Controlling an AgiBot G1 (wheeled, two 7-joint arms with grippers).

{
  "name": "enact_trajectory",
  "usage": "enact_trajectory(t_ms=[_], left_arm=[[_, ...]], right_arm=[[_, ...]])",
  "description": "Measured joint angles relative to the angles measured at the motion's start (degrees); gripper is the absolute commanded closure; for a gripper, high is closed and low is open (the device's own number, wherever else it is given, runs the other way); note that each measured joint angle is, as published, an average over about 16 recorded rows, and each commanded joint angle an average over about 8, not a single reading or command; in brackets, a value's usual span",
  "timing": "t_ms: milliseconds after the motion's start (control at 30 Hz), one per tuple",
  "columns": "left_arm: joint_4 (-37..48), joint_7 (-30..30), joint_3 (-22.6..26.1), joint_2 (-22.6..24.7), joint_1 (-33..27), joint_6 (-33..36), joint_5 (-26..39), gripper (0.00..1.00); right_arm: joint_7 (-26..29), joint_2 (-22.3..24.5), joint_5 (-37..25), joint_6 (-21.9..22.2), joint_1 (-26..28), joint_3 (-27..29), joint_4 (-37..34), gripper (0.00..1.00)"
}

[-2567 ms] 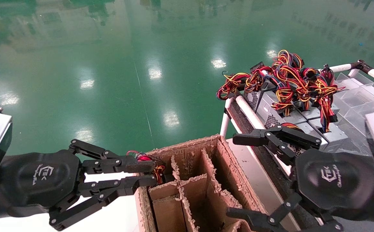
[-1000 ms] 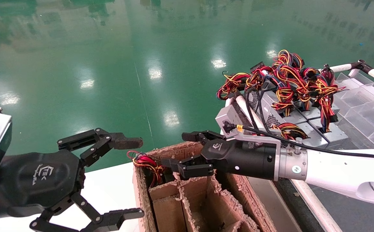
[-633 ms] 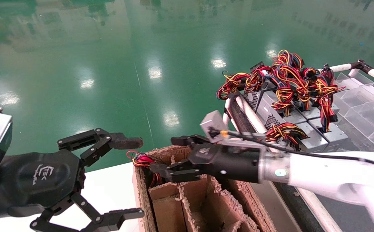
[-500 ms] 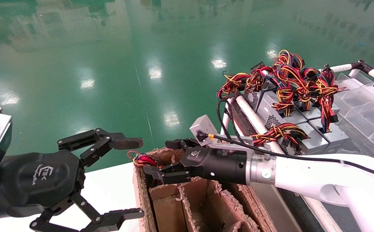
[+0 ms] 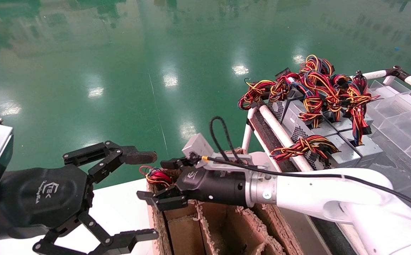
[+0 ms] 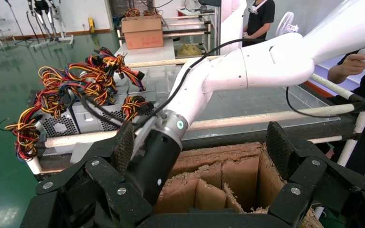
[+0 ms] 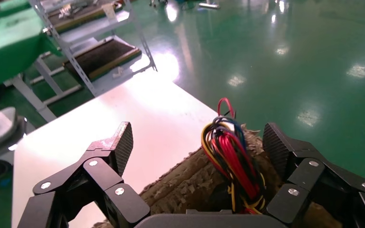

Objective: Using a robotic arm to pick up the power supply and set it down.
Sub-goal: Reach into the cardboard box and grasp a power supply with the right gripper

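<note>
Only the power supply's mostly red wire bundle (image 5: 156, 176) (image 7: 231, 153) shows, sticking up from the far-left compartment of a worn cardboard box (image 5: 226, 219); its grey body is hidden inside. The robotic arm on my right reaches across the box top. Its gripper (image 5: 156, 180) (image 7: 199, 142) is open and straddles the bundle, which sits nearer one finger (image 7: 278, 145) without visible contact. My left gripper (image 5: 145, 196) (image 6: 202, 147) hangs wide open and empty just left of the box, over the white table (image 5: 120, 209).
A cart (image 5: 272, 124) at the right carries several more grey power supplies (image 5: 343, 148) with tangled orange, yellow and blue wires (image 5: 315, 85). Clear plastic divider trays (image 5: 400, 106) lie beyond them. The box has several open cells (image 6: 240, 178). Green floor lies ahead.
My left gripper let go of the bundle and opened. My right arm swung left across the box, and its open gripper now sits around the bundle at the far-left corner.
</note>
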Motion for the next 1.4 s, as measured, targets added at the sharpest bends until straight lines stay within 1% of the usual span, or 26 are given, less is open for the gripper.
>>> enact_trajectory(t_ms=[267, 733, 1100, 1400], left_arm=[[0.0, 0.01, 0.02, -0.01, -0.01, -0.01, -0.02, 0.0], [0.0, 0.03, 0.06, -0.03, -0.02, -0.03, -0.04, 0.0], [0.0, 0.05, 0.1, -0.04, -0.02, -0.04, -0.06, 0.0], [0.0, 0.06, 0.12, -0.05, -0.03, -0.05, -0.08, 0.0]], right_arm=[[-2.56, -0.84, -0.14, 0.35, 0.6, -0.21, -1.95, 1.0], [-5.07, -1.09, 0.87, -0.06, 1.33, -0.18, -5.37, 1.0], [-7.33, -1.34, 1.95, -0.92, 1.96, -0.29, -8.39, 1.0], [-9.08, -0.73, 4.04, -2.26, 1.94, 0.48, -9.42, 1.0]])
